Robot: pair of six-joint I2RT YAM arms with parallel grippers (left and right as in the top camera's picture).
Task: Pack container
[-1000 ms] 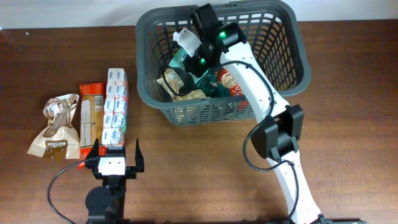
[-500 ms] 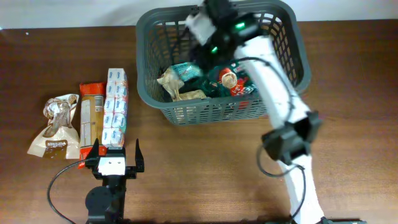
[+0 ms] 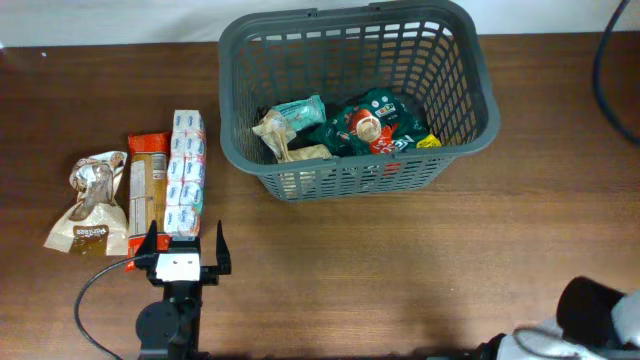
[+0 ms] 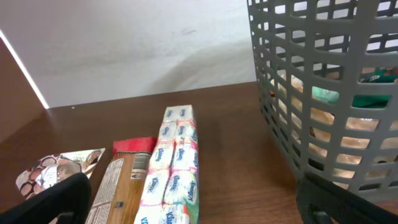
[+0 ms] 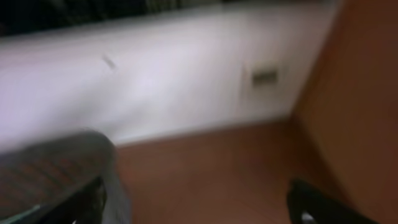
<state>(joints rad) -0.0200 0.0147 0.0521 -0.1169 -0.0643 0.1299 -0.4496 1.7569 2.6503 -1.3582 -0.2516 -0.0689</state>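
The container [image 3: 350,17], a dark grey slotted basket, stands at the back of the table; its lattice wall [image 4: 260,62] fills the right of the left wrist view. Inside lie a teal packet [image 3: 300,112], a crumpled beige packet [image 3: 280,140] and a dark green and red packet [image 3: 380,125]. My left gripper [image 3: 186,240] [image 4: 199,208] rests open near the front edge, just short of the tissue pack [image 3: 186,170] [image 4: 174,168]. My right gripper [image 5: 196,205] shows only in its blurred wrist view, fingers wide apart with bare table between them.
Left of the tissues lie a red-topped cracker packet [image 3: 148,185] [image 4: 121,180] and a brown and white bag [image 3: 92,205] [image 4: 53,171]. Part of the right arm [image 3: 590,320] shows at the bottom right corner, and a cable [image 3: 610,70] at the top right.
The right gripper opened and the right arm swung up and out of the basket, away from the overhead view. The teal packet now lies loose in the basket. Left arm unmoved.
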